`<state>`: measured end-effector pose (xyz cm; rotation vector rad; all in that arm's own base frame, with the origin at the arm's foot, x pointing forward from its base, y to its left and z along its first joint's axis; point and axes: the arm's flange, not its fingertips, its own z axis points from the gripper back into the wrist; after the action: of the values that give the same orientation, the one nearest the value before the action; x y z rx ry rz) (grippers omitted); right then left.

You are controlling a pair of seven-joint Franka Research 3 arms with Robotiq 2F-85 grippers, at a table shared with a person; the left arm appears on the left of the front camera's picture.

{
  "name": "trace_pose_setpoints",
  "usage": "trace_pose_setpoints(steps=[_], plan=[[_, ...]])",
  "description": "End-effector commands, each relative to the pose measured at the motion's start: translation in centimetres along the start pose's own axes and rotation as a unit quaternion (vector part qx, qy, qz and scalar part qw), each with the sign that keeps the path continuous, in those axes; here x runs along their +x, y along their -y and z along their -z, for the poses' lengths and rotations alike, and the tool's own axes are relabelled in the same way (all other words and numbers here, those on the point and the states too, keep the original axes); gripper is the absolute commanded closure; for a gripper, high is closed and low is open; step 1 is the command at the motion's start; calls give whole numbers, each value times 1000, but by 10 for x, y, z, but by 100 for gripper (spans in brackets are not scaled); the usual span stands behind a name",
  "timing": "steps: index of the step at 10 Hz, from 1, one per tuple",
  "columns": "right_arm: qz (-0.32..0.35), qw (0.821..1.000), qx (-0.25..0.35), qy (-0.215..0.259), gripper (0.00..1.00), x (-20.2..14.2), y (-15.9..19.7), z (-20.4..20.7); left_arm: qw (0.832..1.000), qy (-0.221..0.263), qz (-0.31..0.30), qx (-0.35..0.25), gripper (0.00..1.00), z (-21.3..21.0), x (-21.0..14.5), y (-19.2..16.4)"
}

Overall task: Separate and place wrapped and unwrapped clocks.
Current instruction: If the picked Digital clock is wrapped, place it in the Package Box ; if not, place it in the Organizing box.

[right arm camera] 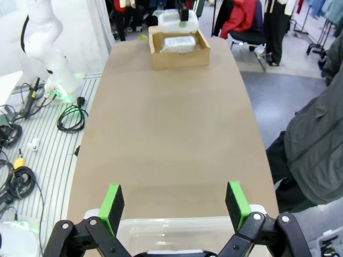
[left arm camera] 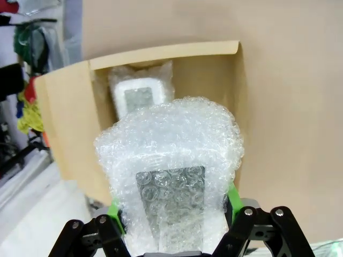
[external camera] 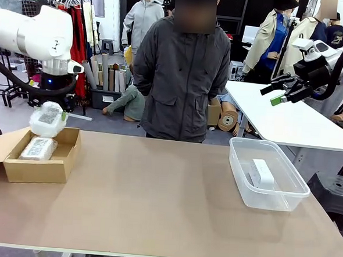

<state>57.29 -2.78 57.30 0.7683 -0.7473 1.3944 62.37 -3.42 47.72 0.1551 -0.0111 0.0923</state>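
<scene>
Gripping a bubble-wrapped clock (left arm camera: 174, 176) between the green pads of my left gripper (left arm camera: 174, 214), I hold it in the air over the cardboard box (external camera: 58, 168) at the table's left end. A second wrapped clock (external camera: 38, 148) lies inside that box. The bare white clock (external camera: 262, 173) rests in the clear plastic bin (external camera: 238, 179) on the table's right side. My right gripper (right arm camera: 175, 201) hangs above that bin, fingers spread wide and empty. A person in a dark jacket (external camera: 180, 76) stands across the brown table (external camera: 156, 191).
</scene>
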Motion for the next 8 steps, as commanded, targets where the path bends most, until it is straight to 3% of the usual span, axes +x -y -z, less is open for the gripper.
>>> trace_pose_setpoints(steps=[1,6,8], plan=[[-2,1000,2,1,0,2,0,-1,999,8,-20,-49,100,7,11,1],[-2,1000,2,1,0,2,0,-1,995,-13,-25,-91,100,23,11,2],[-2,1000,2,1,0,2,0,-1,998,-7,-20,-58,100,27,12,11]])
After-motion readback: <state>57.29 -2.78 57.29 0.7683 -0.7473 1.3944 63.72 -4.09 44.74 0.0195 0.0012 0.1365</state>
